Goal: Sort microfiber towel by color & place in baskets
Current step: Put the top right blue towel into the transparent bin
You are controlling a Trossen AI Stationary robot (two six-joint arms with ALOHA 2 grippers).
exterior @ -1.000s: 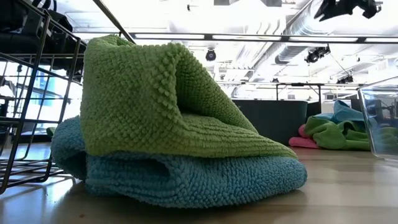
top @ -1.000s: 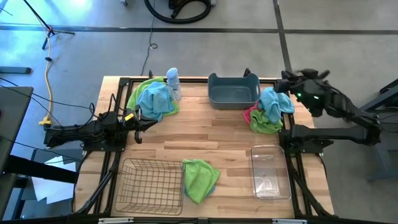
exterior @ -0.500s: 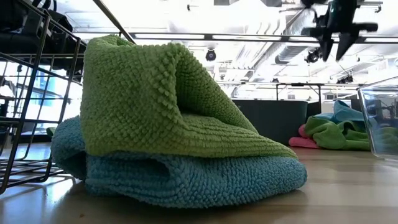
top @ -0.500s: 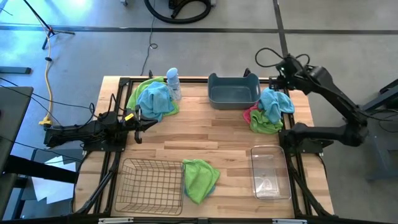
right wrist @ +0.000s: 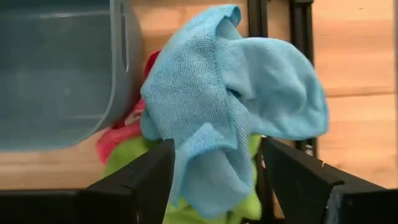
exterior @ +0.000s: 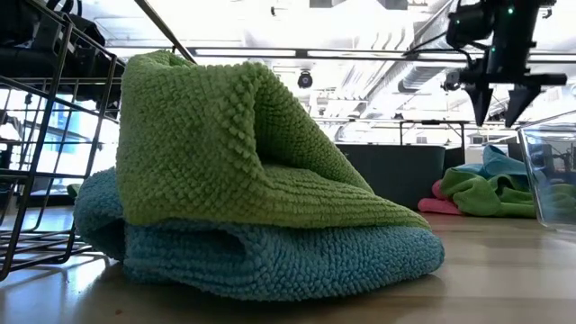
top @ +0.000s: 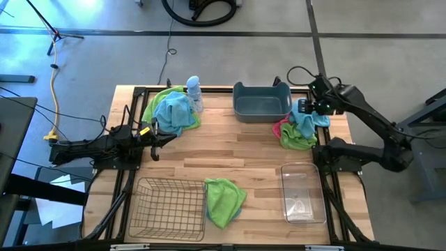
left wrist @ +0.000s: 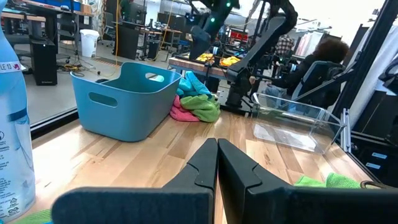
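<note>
Low view puts a folded green towel [exterior: 243, 144] lying on a blue one [exterior: 270, 256] right up front, filling most of the picture and hiding much of the table behind; the wire-mesh basket [exterior: 45, 135] stands just beside them, cut off at the edge. From above, that same pair sits between the mesh basket [top: 167, 207] and the clear plastic bin [top: 302, 192] on the wooden table [top: 230, 150].

Farther back, the left gripper [top: 155, 136] waits well above the table's left side, its fingers [left wrist: 239, 171] pressed together, with nothing between them. Beyond it lies a heap of blue and green towels [top: 172, 109] with a small spray bottle [top: 194, 94] standing against it.

At the far side the blue-grey tub [top: 262, 101] stands, and just beside it a pile of blue, green and pink towels [top: 298, 129]. The right gripper [top: 311, 106] hangs directly over that pile, fingers [right wrist: 134, 177] spread wide on either side of the top blue towel [right wrist: 236, 106], not touching it. The pink towel [right wrist: 118, 140] is mostly buried, wedged against the tub.
</note>
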